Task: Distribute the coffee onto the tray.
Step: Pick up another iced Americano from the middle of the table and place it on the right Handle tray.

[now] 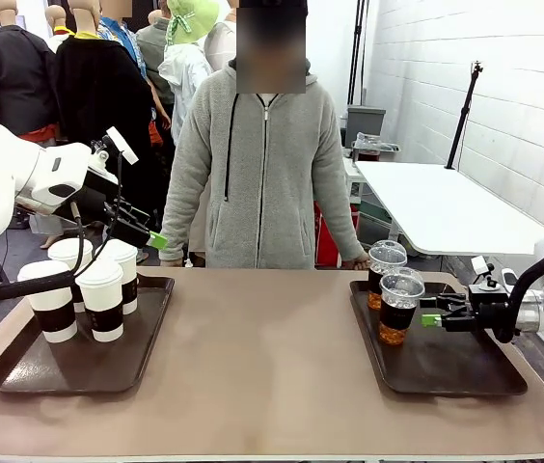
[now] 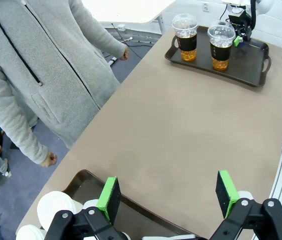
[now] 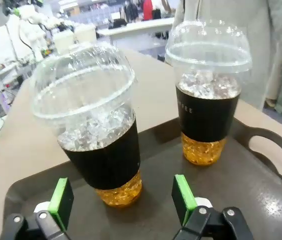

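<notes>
Four white paper cups (image 1: 89,280) with white lids and black sleeves stand together on the left brown tray (image 1: 21,371). Two clear dome-lidded cups with amber liquid stand on the right brown tray (image 1: 465,371), one nearer (image 1: 399,307) and one behind it (image 1: 385,272). My left gripper (image 1: 156,238) hangs open in the air above and right of the paper cups, holding nothing. My right gripper (image 3: 123,197) is open just beside the nearer clear cup (image 3: 98,132), its green pads (image 3: 183,197) apart from the cup; the second clear cup (image 3: 208,95) stands farther off.
A person in a grey hoodie (image 1: 258,164) stands at the table's far edge, one hand (image 1: 357,261) near the right tray's back corner. The brown table top (image 1: 262,357) lies bare between the two trays. A white table (image 1: 436,203) stands behind on the right.
</notes>
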